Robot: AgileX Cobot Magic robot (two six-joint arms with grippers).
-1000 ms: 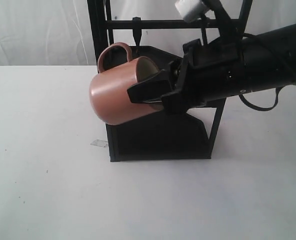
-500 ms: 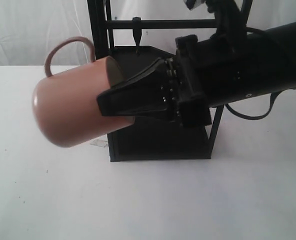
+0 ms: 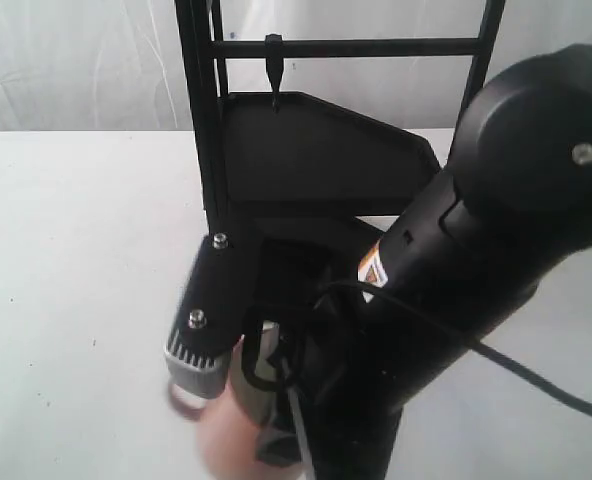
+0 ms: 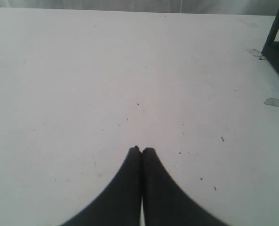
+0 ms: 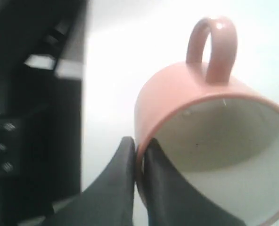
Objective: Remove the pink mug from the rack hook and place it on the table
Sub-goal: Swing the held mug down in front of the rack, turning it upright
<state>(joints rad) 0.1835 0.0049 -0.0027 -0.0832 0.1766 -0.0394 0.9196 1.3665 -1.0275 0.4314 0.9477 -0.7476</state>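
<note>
The pink mug (image 5: 177, 99) lies tilted on its side in the air, its cream inside (image 5: 224, 136) and loop handle (image 5: 214, 44) showing. My right gripper (image 5: 139, 143) is shut on its rim, one finger inside and one outside. In the exterior view only a blurred pink patch of the mug (image 3: 221, 440) shows low at the front, under the right arm's wrist (image 3: 211, 320). The rack hook (image 3: 273, 62) on the top crossbar is bare. My left gripper (image 4: 141, 149) is shut on nothing over the white table (image 4: 83, 70).
The black rack (image 3: 316, 150) stands behind the right arm, whose bulk (image 3: 496, 230) fills the right and lower middle of the exterior view. A rack leg (image 4: 277, 26) and strips of clear tape (image 4: 277, 102) lie beside the left gripper's stretch of table.
The right arm has swung the mug away from the rack, forward and down toward the table's front. The arm now blocks the right and lower middle of the exterior view.
</note>
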